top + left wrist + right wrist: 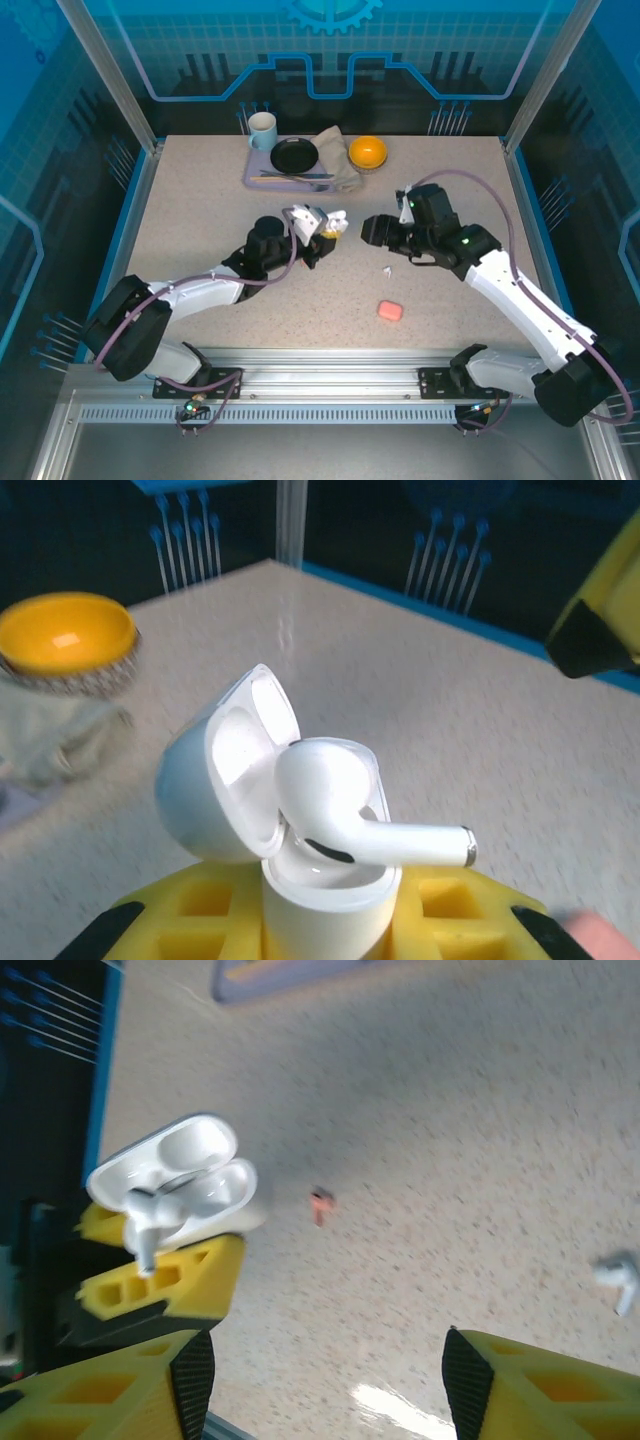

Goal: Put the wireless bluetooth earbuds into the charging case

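Note:
My left gripper point(330, 925) is shut on the base of a white charging case point(325, 900) with its lid point(215, 780) flipped open. A white earbud point(350, 805) lies across the case's mouth, head over the cavity and stem sticking out sideways. In the top view the left gripper point(322, 232) holds the case point(328, 220) mid-table, and the right gripper point(366, 231) hovers just to its right. The right gripper point(320, 1365) is open with bare table between its fingers. A second white earbud point(620, 1282) point(388, 270) and a salmon-pink earbud point(320, 1204) lie loose on the table.
A closed salmon-pink case point(390, 311) lies on the table nearer the front. At the back stands a lilac tray point(252, 178) carrying a mug point(262, 130), a black plate point(294, 155), a cloth point(340, 165) and an orange bowl point(367, 152) beside it.

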